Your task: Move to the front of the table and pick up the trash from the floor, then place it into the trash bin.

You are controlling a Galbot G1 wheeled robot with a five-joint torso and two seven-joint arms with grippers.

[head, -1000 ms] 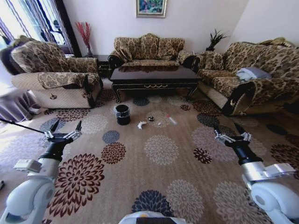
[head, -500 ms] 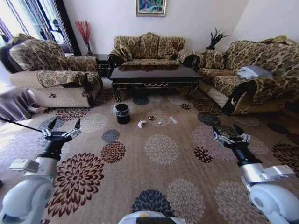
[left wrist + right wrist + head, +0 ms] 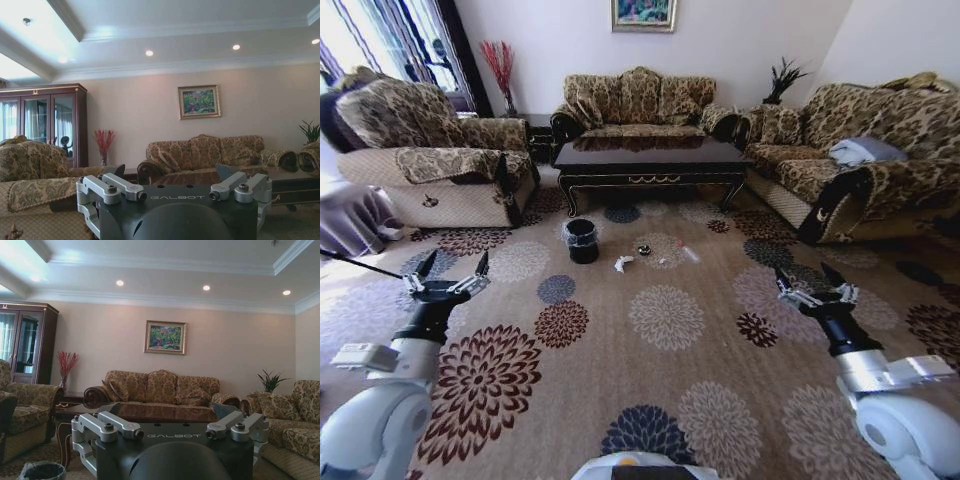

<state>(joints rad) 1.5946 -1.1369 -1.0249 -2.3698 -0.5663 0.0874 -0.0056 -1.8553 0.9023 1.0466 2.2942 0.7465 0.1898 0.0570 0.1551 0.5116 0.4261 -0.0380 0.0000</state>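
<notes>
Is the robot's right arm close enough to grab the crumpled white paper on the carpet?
Probably not yet. The right gripper hangs open above the floor, while the crumpled white paper lies well ahead, near the trash bin. Nothing blocks the way.

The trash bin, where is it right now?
In the head view the trash bin stands on the floor just before the table's left front leg, left of the crumpled paper.

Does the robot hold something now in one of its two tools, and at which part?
Nothing is held. The left tool and the right tool are both open and empty above the floor, far from the trash.
</notes>
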